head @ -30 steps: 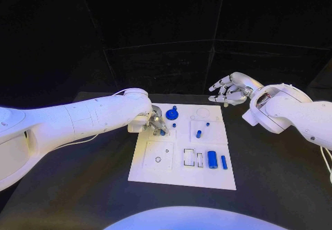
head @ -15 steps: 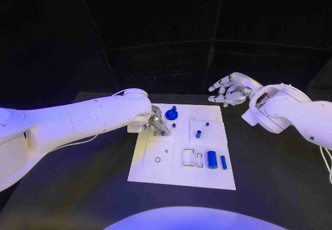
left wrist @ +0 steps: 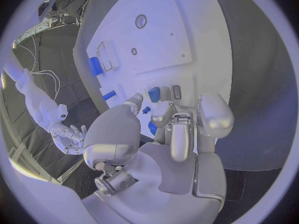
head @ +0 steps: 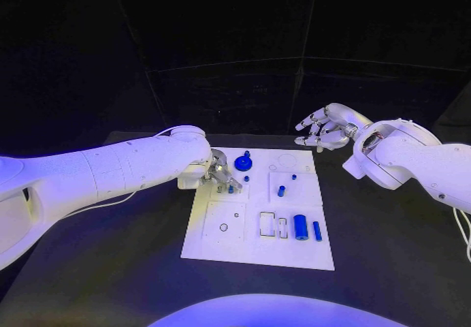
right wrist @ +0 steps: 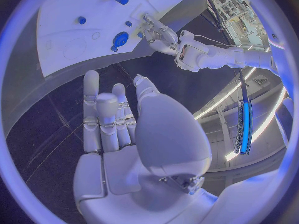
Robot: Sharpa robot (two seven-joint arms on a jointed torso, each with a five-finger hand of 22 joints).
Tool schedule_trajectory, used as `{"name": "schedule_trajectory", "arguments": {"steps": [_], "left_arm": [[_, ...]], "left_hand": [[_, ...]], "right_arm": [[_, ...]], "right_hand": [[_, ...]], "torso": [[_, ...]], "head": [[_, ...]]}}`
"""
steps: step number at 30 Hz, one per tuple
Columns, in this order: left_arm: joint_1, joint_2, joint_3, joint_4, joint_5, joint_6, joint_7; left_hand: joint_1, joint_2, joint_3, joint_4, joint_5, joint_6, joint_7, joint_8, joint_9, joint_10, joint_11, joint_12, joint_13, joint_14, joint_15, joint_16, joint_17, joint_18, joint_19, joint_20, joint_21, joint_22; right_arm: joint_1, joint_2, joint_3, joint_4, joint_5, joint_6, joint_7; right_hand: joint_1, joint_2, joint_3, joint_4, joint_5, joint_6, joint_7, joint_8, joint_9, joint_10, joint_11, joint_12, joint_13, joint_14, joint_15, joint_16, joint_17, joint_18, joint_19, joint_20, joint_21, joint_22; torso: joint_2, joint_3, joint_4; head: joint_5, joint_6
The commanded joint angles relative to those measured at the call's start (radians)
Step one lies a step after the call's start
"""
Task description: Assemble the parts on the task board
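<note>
The black counter (head: 118, 272) holds the white task board (head: 257, 251). The left hand (head: 220, 172) has its fingers down at a small blue part (left wrist: 154, 94); I cannot tell if they grip it. It should lift away from the part. The right hand (head: 327, 129) hangs loose, holding nothing.

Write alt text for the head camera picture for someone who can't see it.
Left hand reaches over the far left part of the white task board, fingertips by a small blue part. Right hand hovers open beyond the board's far right corner. More blue parts lie on the board.
</note>
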Motion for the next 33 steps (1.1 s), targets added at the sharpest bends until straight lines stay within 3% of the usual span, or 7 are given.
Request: {"name": "schedule_trajectory", "arguments": {"steps": [1, 5, 10, 13, 17, 21, 33], "left_arm": [[0.008, -0.012, 0.026, 0.021, -0.004, -0.015, -0.003], [0.023, -0.033, 0.068, 0.045, -0.003, -0.014, 0.002], [0.058, -0.044, 0.089, 0.037, -0.003, 0.026, 0.005], [0.080, -0.032, 0.097, -0.014, -0.003, 0.080, -0.001], [0.092, 0.005, 0.099, -0.104, -0.003, 0.116, 0.001], [0.095, 0.046, 0.088, -0.200, -0.003, 0.135, 0.012], [0.069, 0.128, 0.067, -0.383, -0.043, 0.171, 0.052]], "left_hand": [[0.028, 0.005, -0.010, -0.005, 0.004, -0.008, -0.003, 0.003, 0.000, -0.003, -0.002, -0.003, -0.008, 0.106, -0.005, 0.003, 0.263, 0.001, 0.003, -0.006, -0.009, -0.011], [0.078, 0.015, -0.026, -0.020, 0.004, -0.045, 0.012, -0.021, -0.012, -0.027, 0.009, -0.030, -0.047, 0.103, 0.003, -0.002, 0.252, 0.003, -0.001, -0.002, -0.027, -0.029], [0.111, 0.021, -0.044, -0.030, 0.004, -0.078, 0.027, -0.054, -0.033, -0.032, 0.021, -0.033, -0.053, 0.102, 0.013, -0.004, 0.248, 0.003, -0.003, 0.005, -0.035, -0.036], [0.131, 0.033, -0.068, -0.027, 0.004, -0.123, 0.050, -0.106, -0.068, -0.049, 0.042, -0.050, -0.080, 0.099, 0.030, -0.009, 0.235, 0.005, -0.010, 0.017, -0.057, -0.057], [0.142, 0.044, -0.089, -0.022, 0.004, -0.125, 0.059, -0.127, -0.089, -0.060, 0.050, -0.060, -0.094, 0.098, 0.038, -0.011, 0.230, 0.006, -0.013, 0.025, -0.067, -0.066], [0.155, 0.053, -0.105, -0.020, 0.004, -0.118, 0.062, -0.136, -0.102, -0.060, 0.053, -0.057, -0.094, 0.098, 0.041, -0.011, 0.231, 0.008, -0.013, 0.029, -0.068, -0.066], [0.152, 0.063, -0.170, 0.005, 0.003, -0.064, 0.051, -0.131, -0.122, -0.056, 0.043, -0.050, -0.091, 0.101, 0.035, -0.006, 0.242, 0.009, -0.008, 0.030, -0.059, -0.050]], "right_arm": [[0.002, 0.000, 0.001, -0.001, -0.003, 0.006, 0.003], [0.002, -0.001, 0.001, -0.003, -0.003, 0.006, 0.002], [0.002, -0.001, 0.001, -0.005, -0.003, 0.007, 0.001], [0.002, 0.001, 0.001, -0.006, -0.003, 0.007, 0.001], [0.002, 0.004, 0.001, -0.008, -0.003, 0.008, 0.001], [0.002, 0.007, 0.001, -0.010, -0.003, 0.008, 0.002], [0.002, 0.015, 0.001, -0.012, -0.003, 0.009, 0.005]], "right_hand": [[-0.009, -0.002, 0.000, 0.008, -0.006, -0.009, 0.001, 0.003, 0.000, -0.007, 0.002, 0.006, -0.001, -0.006, -0.002, -0.004, -0.001, 0.005, 0.005, 0.005, -0.004, -0.002], [-0.009, -0.002, 0.000, 0.008, -0.006, -0.009, 0.001, 0.003, 0.000, -0.007, 0.002, 0.006, -0.001, -0.006, -0.002, -0.004, -0.001, 0.005, 0.005, 0.005, -0.004, -0.002], [-0.009, -0.002, 0.000, 0.008, -0.006, -0.009, 0.001, 0.003, 0.000, -0.007, 0.002, 0.006, -0.001, -0.006, -0.002, -0.004, -0.001, 0.005, 0.005, 0.005, -0.004, -0.002], [-0.009, -0.002, 0.000, 0.009, -0.006, -0.009, 0.001, 0.004, 0.000, -0.007, 0.002, 0.007, -0.001, -0.006, -0.002, -0.003, 0.000, 0.005, 0.005, 0.005, -0.004, -0.002], [-0.010, -0.002, -0.001, 0.009, -0.006, -0.009, 0.001, 0.004, 0.000, -0.007, 0.002, 0.007, -0.002, -0.006, -0.002, -0.003, 0.000, 0.005, 0.005, 0.005, -0.004, -0.002], [-0.010, -0.002, -0.001, 0.009, -0.006, -0.009, 0.001, 0.004, 0.000, -0.007, 0.002, 0.007, -0.002, -0.006, -0.002, -0.003, 0.000, 0.005, 0.005, 0.005, -0.004, -0.002], [-0.009, 0.000, 0.000, 0.010, -0.005, -0.009, 0.001, 0.004, 0.000, -0.007, 0.002, 0.008, -0.002, -0.005, -0.002, -0.002, 0.002, 0.005, 0.006, 0.005, -0.005, -0.002]], "torso": [[0.000, -0.0002, -0.0001], [0.000, 0.0007, 0.0007], [0.000, 0.0015, -0.0005], [0.001, 0.0013, -0.0006], [0.002, -0.0006, -0.0011], [0.004, -0.0010, -0.0037], [0.008, -0.0023, -0.0050]], "head": [[-0.003, 0.001], [-0.003, 0.003], [-0.001, 0.004], [0.002, 0.008], [0.001, 0.008], [0.006, 0.008], [0.008, 0.005]]}}
